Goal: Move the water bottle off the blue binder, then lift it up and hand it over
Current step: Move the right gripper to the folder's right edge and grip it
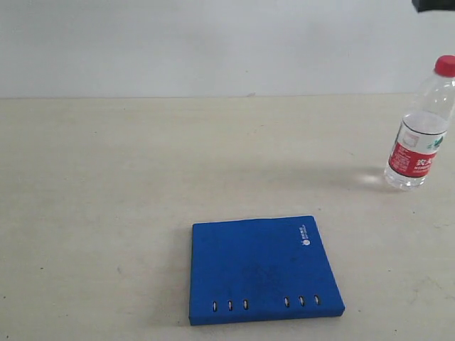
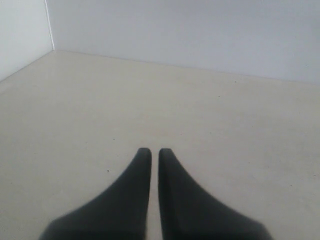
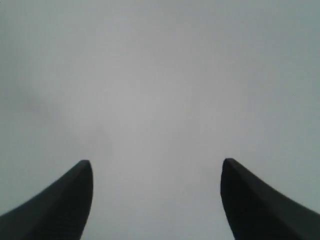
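The water bottle (image 1: 419,128), clear with a red cap and a red-and-white label, stands upright on the table at the far right of the exterior view, well apart from the blue binder (image 1: 261,270). The binder lies flat near the front edge with nothing on it. My right gripper (image 3: 157,167) is open with nothing between its fingers and faces a plain grey wall. A dark bit of that arm (image 1: 432,5) shows at the top right corner, above the bottle. My left gripper (image 2: 154,151) is shut and empty over bare table.
The beige table (image 1: 106,199) runs back to a white wall (image 1: 213,42). In the left wrist view a wall corner (image 2: 48,30) meets the table.
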### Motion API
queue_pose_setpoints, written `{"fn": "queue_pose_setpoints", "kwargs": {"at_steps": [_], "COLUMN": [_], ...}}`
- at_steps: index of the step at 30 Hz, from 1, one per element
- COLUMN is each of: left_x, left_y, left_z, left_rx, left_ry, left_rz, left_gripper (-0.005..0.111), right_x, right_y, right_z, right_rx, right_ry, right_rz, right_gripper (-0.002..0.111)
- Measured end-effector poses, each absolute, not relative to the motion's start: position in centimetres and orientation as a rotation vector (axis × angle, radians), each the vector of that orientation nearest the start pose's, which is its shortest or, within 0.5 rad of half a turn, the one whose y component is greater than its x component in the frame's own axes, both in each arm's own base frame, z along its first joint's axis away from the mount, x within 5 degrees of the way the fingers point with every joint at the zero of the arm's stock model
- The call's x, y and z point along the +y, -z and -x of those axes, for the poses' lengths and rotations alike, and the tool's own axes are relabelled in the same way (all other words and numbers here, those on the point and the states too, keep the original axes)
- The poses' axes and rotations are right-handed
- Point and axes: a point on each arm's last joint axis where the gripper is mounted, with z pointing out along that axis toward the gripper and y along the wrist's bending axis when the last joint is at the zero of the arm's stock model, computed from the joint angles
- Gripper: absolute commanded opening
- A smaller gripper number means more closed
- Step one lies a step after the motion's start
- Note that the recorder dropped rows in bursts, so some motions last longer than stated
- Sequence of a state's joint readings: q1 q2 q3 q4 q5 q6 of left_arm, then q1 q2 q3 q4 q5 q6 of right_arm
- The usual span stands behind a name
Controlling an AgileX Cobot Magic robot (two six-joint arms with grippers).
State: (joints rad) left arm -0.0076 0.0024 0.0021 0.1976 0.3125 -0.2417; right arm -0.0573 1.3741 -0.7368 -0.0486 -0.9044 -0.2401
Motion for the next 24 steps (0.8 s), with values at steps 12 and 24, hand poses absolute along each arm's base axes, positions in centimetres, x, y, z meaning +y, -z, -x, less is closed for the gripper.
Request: {"fn": "queue_pose_setpoints", "kwargs": {"at_steps": [12,24], "left_x": [0.5,0.5], "left_y": [-18.4,-18.4], "left_z": [-5.4,-5.4], "left_rx": [1.794,1.794], "left_ry": [-0.011,-0.011], "left_rz": [0.085,0.085], "left_gripper": [0.005,0.005], "right_x": [10.0,6.6], "right_y": [-28.1,-20.4], "right_z": [-21.1,-19.8], "right_rx": [1.861,2.267], "right_ry": [-0.665,-0.355], "right_rz": [0.804,0.228], "right_gripper": [0.065,0.065]}}
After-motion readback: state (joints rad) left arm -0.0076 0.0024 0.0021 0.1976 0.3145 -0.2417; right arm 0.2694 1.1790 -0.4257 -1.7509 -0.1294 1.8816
